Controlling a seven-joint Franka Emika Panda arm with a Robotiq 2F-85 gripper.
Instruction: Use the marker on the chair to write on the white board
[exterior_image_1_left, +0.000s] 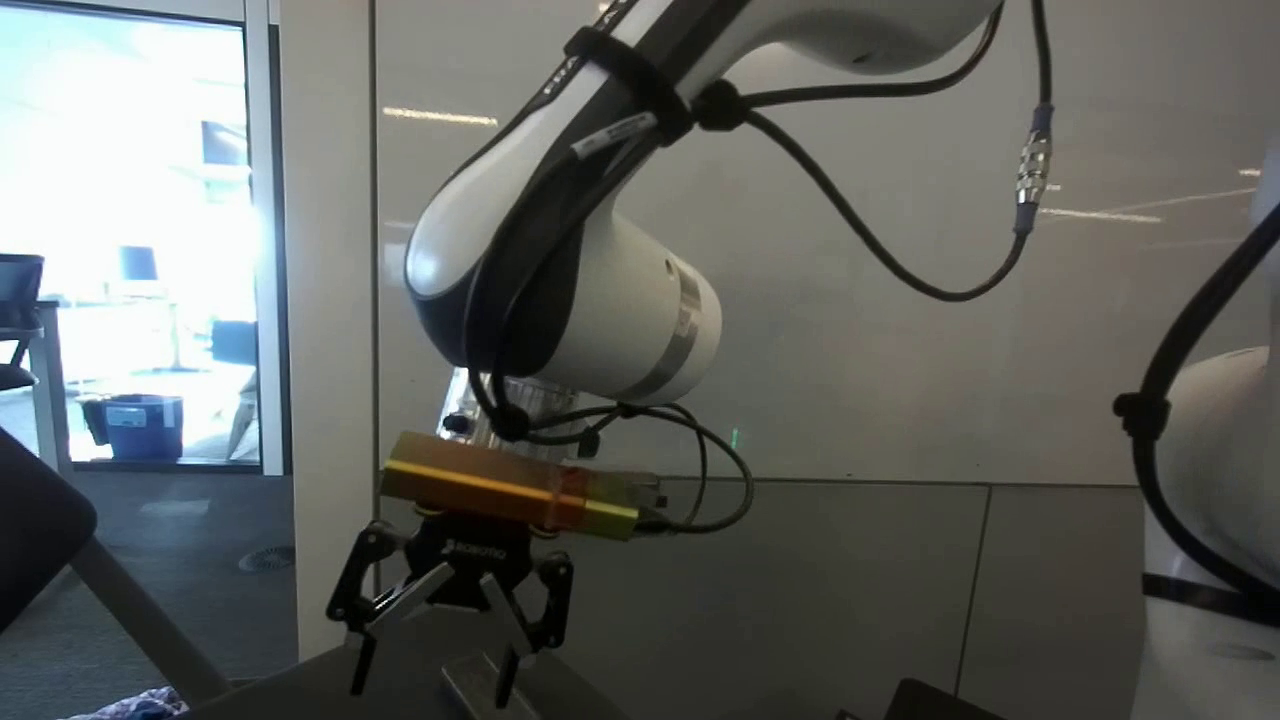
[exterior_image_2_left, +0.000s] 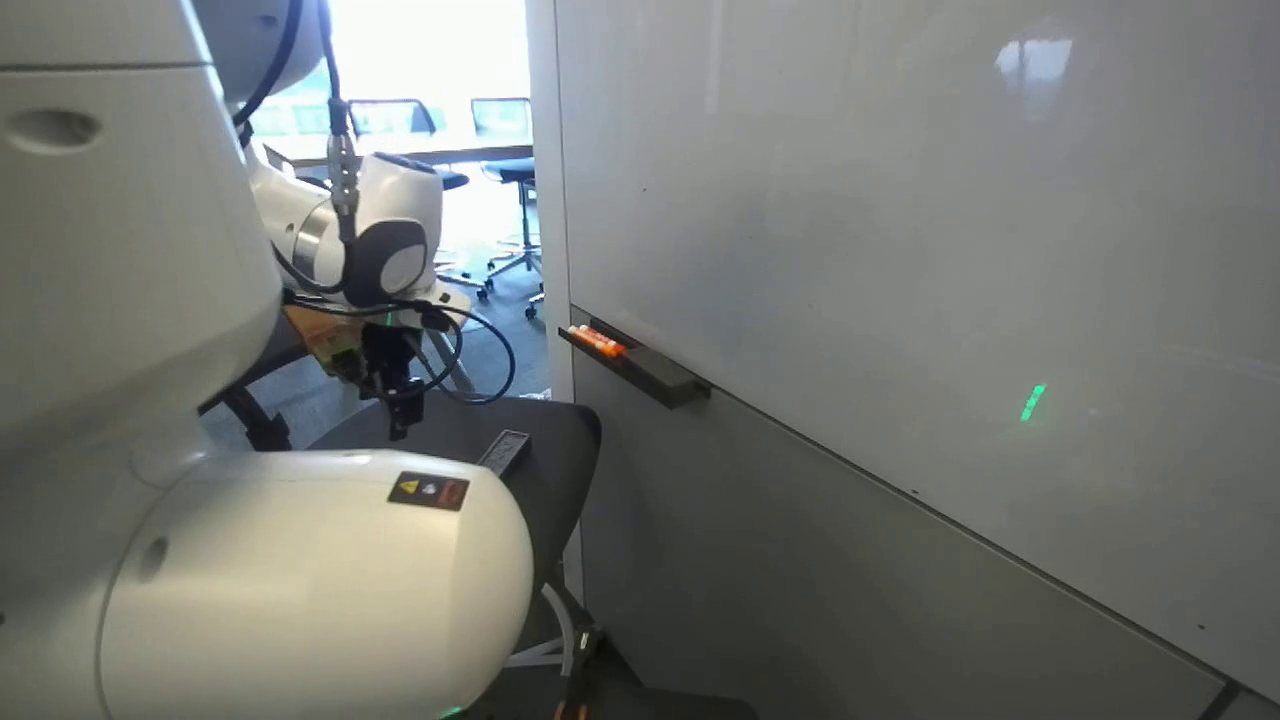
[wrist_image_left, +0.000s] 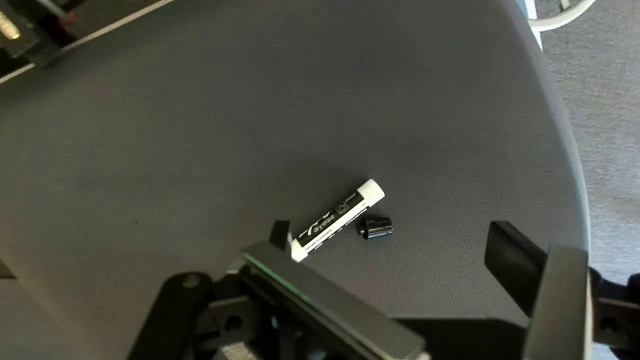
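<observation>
White board (exterior_image_1_left: 900, 380) behind, the claw (exterior_image_1_left: 431, 688) was held spread, empty, at left above the chair worktop (wrist_image_left: 400, 110), presumably for grasping the marker (wrist_image_left: 334, 221), seemingly uncapped for writing.

black and white marker (wrist_image_left: 336, 221), black cap (wrist_image_left: 377, 227), dark grey chair (wrist_image_left: 280, 115), white board (exterior_image_2_left: 880, 260) with green streak (exterior_image_2_left: 1033, 403), orange markers (exterior_image_2_left: 601, 343)

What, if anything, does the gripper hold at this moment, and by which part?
Nothing is held. The gripper stands wide open with nothing clasped between its jaws, and the marker lies loose on the chair.
</observation>
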